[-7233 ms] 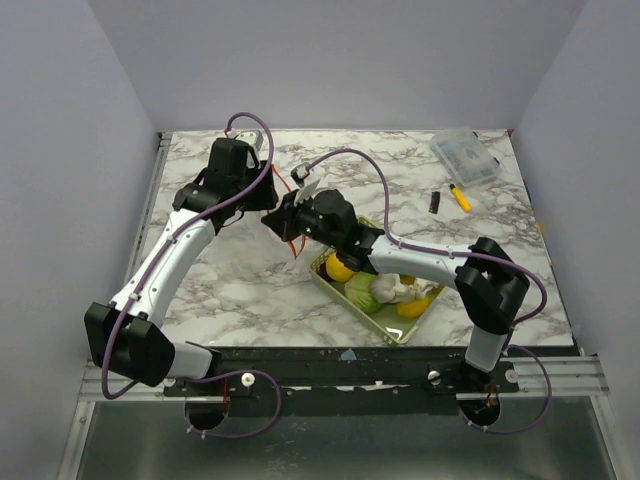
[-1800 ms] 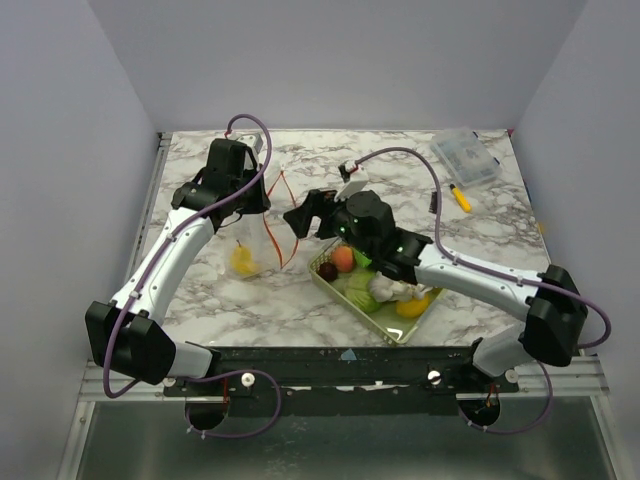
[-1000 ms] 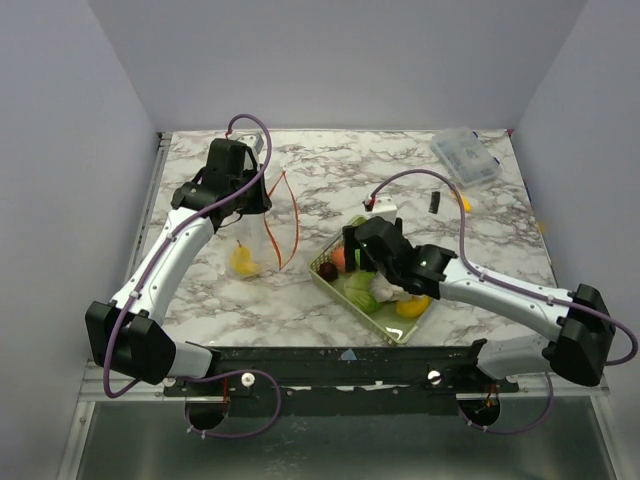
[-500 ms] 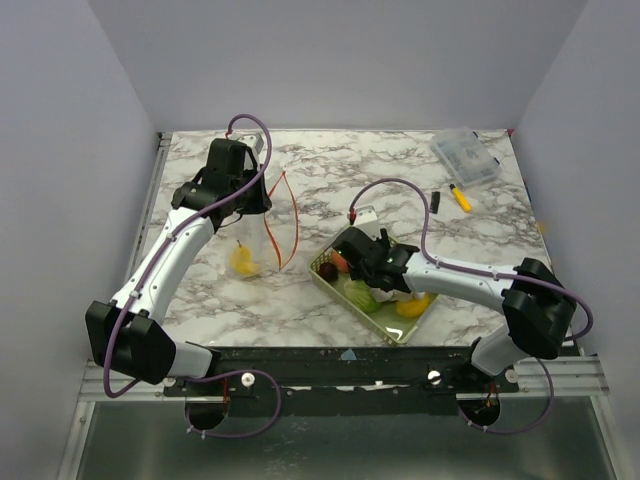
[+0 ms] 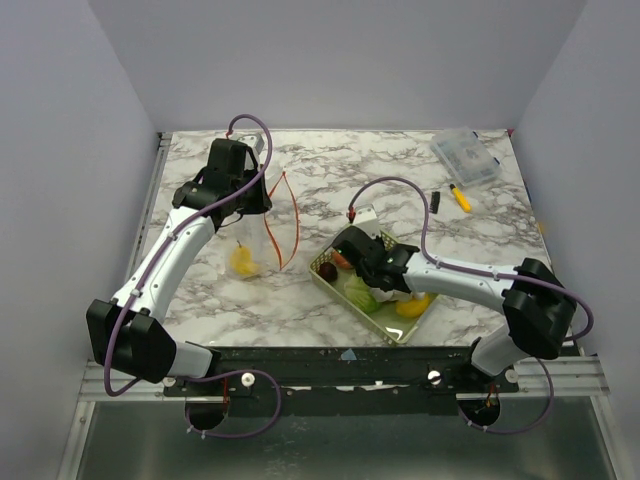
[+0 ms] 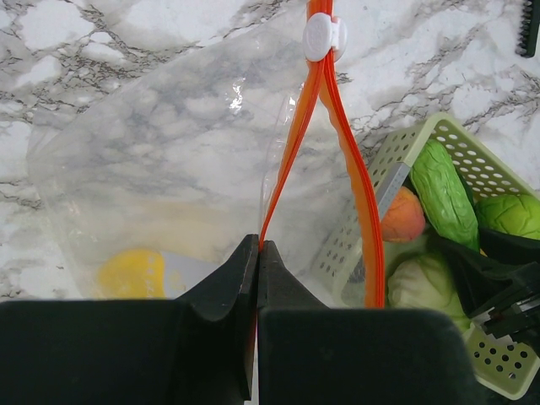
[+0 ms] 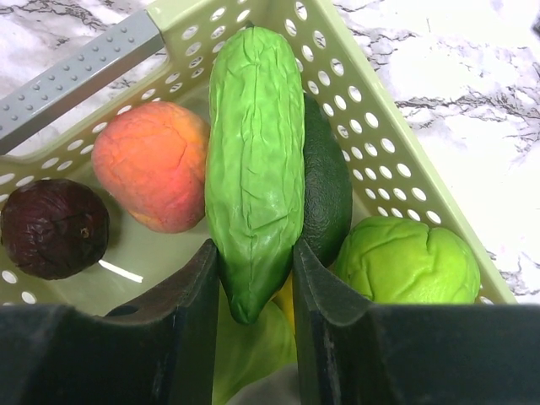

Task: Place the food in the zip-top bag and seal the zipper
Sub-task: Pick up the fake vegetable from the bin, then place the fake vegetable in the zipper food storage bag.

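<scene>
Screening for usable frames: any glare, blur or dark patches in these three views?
Top external: sharp, even light, soft shadows. Left wrist: small glare on the zip-top bag, fingers black and featureless. Right wrist: crisp on the long green vegetable, bright streak on the basket floor.

You've got nothing readable here: no words, numbers or brand marks can be made out in any of your three views. The clear lidded box (image 5: 465, 157) and yellow marker pen (image 5: 460, 197) far across the desk (image 5: 340, 160) show too small to tell.
</scene>
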{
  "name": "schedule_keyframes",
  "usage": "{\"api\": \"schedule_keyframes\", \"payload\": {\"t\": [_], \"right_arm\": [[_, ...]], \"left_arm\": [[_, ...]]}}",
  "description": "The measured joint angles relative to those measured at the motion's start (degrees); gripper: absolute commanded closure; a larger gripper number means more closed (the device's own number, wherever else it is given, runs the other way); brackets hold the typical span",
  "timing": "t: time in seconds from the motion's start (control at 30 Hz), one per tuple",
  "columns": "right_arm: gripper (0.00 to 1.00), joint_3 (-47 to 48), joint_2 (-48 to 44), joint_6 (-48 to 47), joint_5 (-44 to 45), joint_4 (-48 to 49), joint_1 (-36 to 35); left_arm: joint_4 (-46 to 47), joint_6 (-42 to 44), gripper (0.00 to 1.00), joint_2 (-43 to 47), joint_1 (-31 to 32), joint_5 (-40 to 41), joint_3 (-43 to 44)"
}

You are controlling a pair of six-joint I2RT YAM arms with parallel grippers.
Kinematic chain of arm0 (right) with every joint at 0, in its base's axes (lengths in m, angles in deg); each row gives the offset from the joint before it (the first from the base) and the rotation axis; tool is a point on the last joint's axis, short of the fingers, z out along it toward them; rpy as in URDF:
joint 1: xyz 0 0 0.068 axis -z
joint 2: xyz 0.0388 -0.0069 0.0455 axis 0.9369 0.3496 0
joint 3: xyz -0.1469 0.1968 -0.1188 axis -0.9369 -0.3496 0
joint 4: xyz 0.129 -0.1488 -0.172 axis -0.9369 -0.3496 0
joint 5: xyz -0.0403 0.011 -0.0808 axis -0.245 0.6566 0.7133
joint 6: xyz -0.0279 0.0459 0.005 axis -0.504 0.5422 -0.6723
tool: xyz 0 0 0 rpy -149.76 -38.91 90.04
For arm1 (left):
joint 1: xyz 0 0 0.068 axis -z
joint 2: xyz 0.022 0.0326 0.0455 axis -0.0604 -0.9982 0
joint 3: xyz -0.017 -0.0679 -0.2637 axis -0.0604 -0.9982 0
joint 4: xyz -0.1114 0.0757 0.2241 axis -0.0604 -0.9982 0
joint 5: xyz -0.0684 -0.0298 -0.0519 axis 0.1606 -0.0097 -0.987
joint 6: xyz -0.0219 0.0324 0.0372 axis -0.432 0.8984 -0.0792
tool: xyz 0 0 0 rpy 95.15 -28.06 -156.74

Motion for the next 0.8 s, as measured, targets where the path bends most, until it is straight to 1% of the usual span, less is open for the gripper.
{"api": "schedule_keyframes", "payload": {"t": [0.17, 0.2, 0.3, 0.43, 0.53, 0.63, 0.73, 0.8], "right_arm": [[0.99, 0.0, -1.49, 0.0, -1.03, -0.52, 0.0], [0.99, 0.0, -2.58, 0.0, -1.77, -0.74, 0.0], [0.99, -0.02, -6.34, 0.0, -4.52, -1.2, 0.0], [0.99, -0.42, -14.14, 0.02, -11.26, -0.98, 0.0], [0.99, -2.21, -21.16, -0.09, -18.23, 1.36, 0.0], [0.99, -4.55, -26.14, 0.04, -24.15, 5.05, 0.0], [0.99, -6.19, -27.93, 0.79, -29.66, 10.01, 0.0], [0.99, -6.27, -27.12, 1.84, -33.03, 13.64, 0.0]], "left_arm": [[0.0, 0.0, 1.0, 0.0, 0.0, 0.0, 0.0], [0.0, 0.0, 1.0, 0.0, 0.0, 0.0, 0.0], [0.0, 0.0, 1.0, 0.0, 0.0, 0.0, 0.0], [0.02, 0.0, 1.0, -0.2, 0.0, -0.02, 0.0], [0.0, -0.02, 1.0, -0.33, 0.0, -0.04, 0.0], [0.02, -0.04, 1.0, -0.35, 0.0, -0.09, 0.0], [0.0, -0.2, 1.0, -0.35, 0.0, -0.09, 0.0], [0.0, -0.2, 1.0, -0.35, 0.0, -0.07, 0.0]]}}
